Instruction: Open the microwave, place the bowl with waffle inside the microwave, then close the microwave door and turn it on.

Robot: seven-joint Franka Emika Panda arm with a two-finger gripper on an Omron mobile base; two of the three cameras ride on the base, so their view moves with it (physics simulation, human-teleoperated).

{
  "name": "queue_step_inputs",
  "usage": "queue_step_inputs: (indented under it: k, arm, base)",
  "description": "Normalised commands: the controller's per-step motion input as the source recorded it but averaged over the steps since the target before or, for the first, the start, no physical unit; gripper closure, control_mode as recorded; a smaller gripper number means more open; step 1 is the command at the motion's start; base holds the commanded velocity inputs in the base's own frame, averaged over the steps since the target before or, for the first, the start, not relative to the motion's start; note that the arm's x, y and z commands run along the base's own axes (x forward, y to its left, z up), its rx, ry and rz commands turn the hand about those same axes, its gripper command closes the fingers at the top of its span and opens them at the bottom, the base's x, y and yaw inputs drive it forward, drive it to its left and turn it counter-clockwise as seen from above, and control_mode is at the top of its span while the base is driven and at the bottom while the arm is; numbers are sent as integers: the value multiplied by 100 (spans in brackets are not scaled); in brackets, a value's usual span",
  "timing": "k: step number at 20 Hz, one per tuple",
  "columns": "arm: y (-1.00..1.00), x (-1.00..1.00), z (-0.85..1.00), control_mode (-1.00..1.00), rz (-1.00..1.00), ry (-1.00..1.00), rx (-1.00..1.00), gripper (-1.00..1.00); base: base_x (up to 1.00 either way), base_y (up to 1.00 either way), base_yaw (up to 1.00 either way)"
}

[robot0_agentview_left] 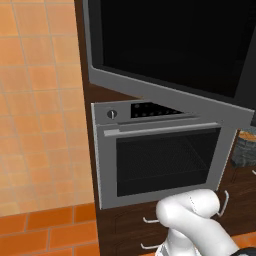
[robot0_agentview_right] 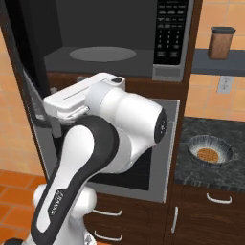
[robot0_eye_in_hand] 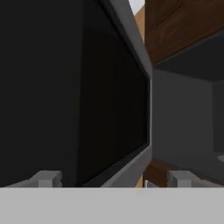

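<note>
Microwave door (robot0_agentview_left: 165, 45) swung wide open to the left, microwave (robot0_agentview_right: 115, 40) cavity exposed with turntable (robot0_agentview_right: 101, 53) bare, bowl (robot0_agentview_right: 209, 149) with waffle (robot0_agentview_right: 208, 155) set on dark counter (robot0_agentview_right: 191, 174) at right, gripper (robot0_eye_in_hand: 114, 179) spread apart, holding nothing, close by door's edge.

The microwave (robot0_agentview_right: 119, 43) stands open, door (robot0_agentview_left: 165, 50) swung wide left, turntable (robot0_agentview_right: 102, 53) bare. The glass bowl (robot0_agentview_right: 209, 149) with waffle sits on the counter at right.
</note>
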Motion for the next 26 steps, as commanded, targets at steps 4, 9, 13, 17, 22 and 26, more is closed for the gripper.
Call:
queue_step_inputs:
  k: [4, 9, 13, 17, 22, 26]
  arm:
    - [86, -37, 0, -100, 21, 2, 0, -100]
    - [81, -22, 1, -100, 16, 7, 0, -100]
    - [92, -16, 0, -100, 11, 3, 0, -100]
    - [100, -4, 0, -100, 8, 2, 0, -100]
    - [99, -5, 1, -100, 6, 1, -1, -100]
    - [99, -5, 0, -100, 4, 4, -3, -100]
  base:
    - [0, 0, 0]
    - [0, 0, 0]
    - [0, 0, 0]
    - [0, 0, 0]
    - [0, 0, 0]
    - [0, 0, 0]
